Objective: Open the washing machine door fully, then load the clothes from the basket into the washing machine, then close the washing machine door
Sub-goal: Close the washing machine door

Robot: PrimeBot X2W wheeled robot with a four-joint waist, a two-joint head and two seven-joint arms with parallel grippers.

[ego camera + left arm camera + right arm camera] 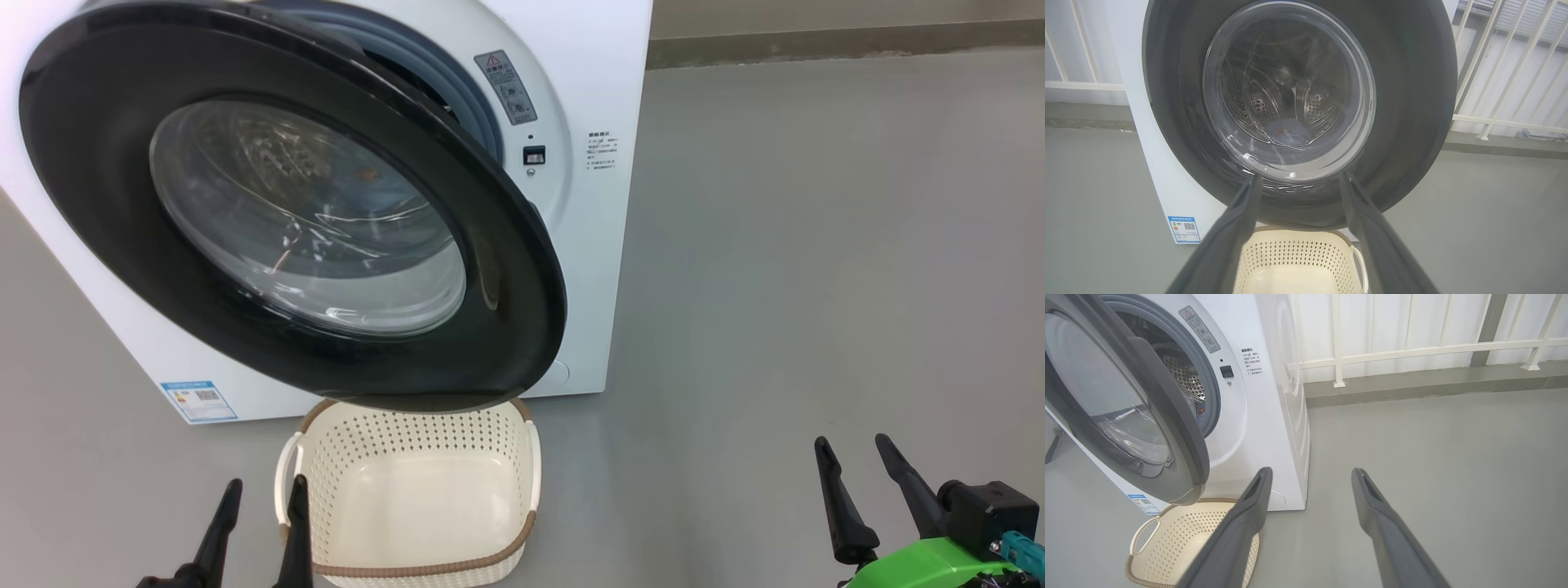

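The washing machine door [98, 204] hangs part-way open. It is hinged on its left side as the head sees it, and its free edge is swung out toward the robot, so a crescent of grey gasket [457, 73] shows just right of the door. Being round, it has no long axis (the upright hinge line is what matters). Its glossy outer face points out and toward the robot's left.

Through the door's glass, the clothes [1286, 134] lie low in the drum. The basket [424, 567], just below the door's bottom edge, is empty. I judge loading done, with only closing left.

The left jaws sit below the door beside the basket's handle. They are spread apart and hold nothing. They look straight at the door's face, which is well placed for a push. The right jaws stand well to the right of the door over the floor [816, 245], likewise parted and empty, probably keeping clear of the swing.
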